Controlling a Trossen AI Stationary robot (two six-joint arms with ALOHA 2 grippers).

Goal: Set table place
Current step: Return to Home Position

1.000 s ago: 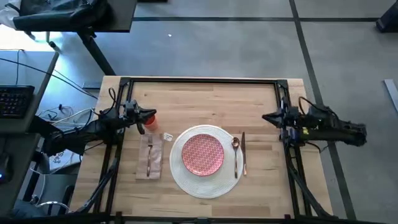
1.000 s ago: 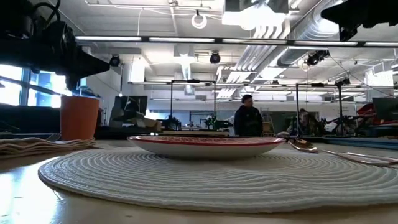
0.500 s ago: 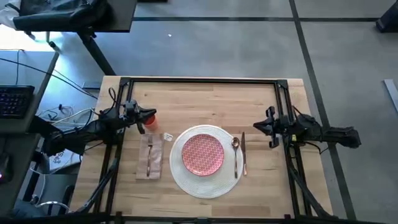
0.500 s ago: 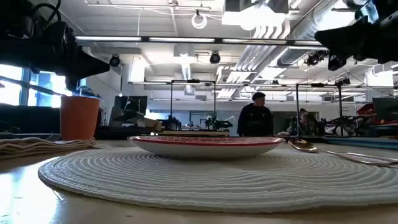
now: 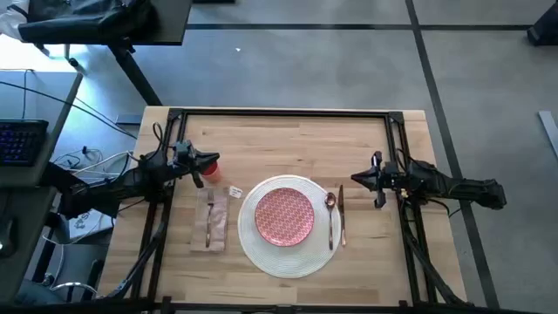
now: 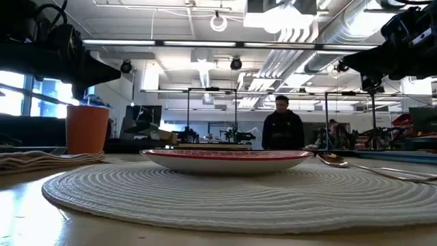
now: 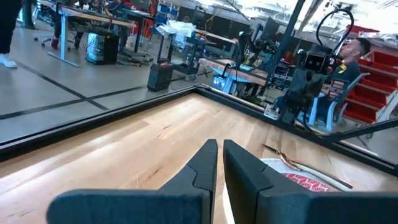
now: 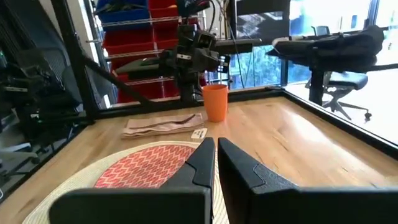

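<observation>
Left gripper (image 5: 207,160): fingers closed, empty, by the cup (image 5: 213,166). Right gripper (image 5: 358,177): closed, empty, just right of the knife (image 5: 341,214). On the table (image 5: 288,139), plate (image 5: 284,215) centred on placemat (image 5: 261,253); spoon (image 5: 330,218) right, napkin (image 5: 214,228) left.

The table (image 5: 296,139) lies open beyond the placemat (image 5: 283,262); cup (image 5: 212,161) and napkin (image 5: 220,228) crowd its left
</observation>
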